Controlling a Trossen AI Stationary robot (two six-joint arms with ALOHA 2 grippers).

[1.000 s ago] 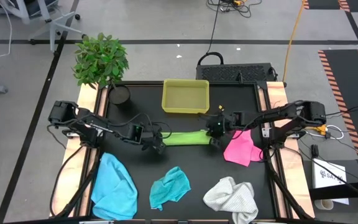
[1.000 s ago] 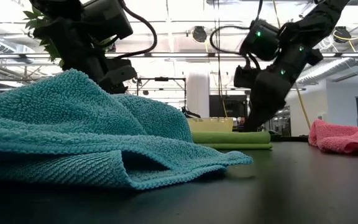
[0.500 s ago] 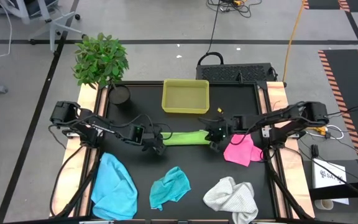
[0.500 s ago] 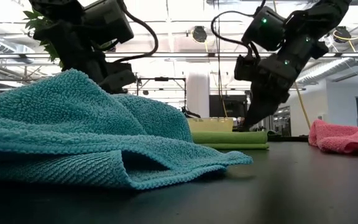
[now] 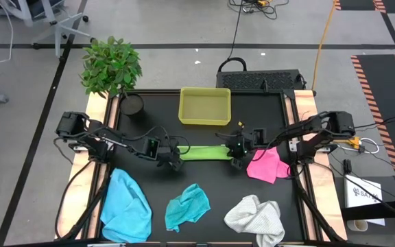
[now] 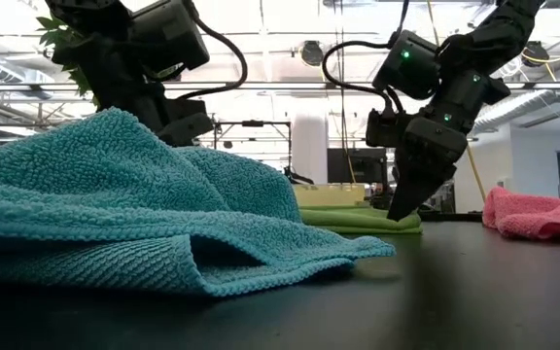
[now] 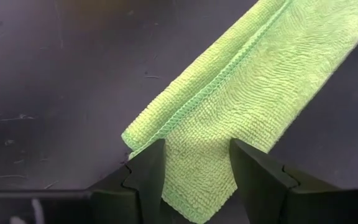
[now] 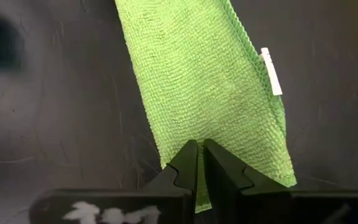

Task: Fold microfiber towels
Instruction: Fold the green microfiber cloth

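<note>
My right claw (image 5: 236, 152) has slid a little leftward along the worktop (image 5: 204, 178) since a second ago, and the lime towel (image 5: 203, 151) looks shorter at that end than it did. The left claw (image 5: 175, 157) has stayed at the strip's other end.

The lime towel lies as a narrow folded strip across the middle of the worktop, just in front of the yellow tray (image 5: 205, 107). In my left wrist view the towel (image 7: 241, 106) runs between the two fingers (image 7: 146, 177), which stand well apart on either side of its end; I cannot tell whether they press on it. In the right wrist view the fingers (image 8: 188, 163) are closed together with their tips over the towel's (image 8: 197, 81) end, and a white tag (image 8: 270, 70) shows at its hem. I cannot tell whether any cloth is pinched between them. From the low view the right claw (image 6: 403, 204) points down, its tip at the strip's edge (image 6: 358, 218).

The pink towel (image 5: 266, 165) sits crumpled just beside the right claw. The blue (image 5: 126, 206), teal (image 5: 187, 207) and white (image 5: 255, 218) towels lie bunched along the near edge. A plant (image 5: 110, 65) stands at the far left corner.
</note>
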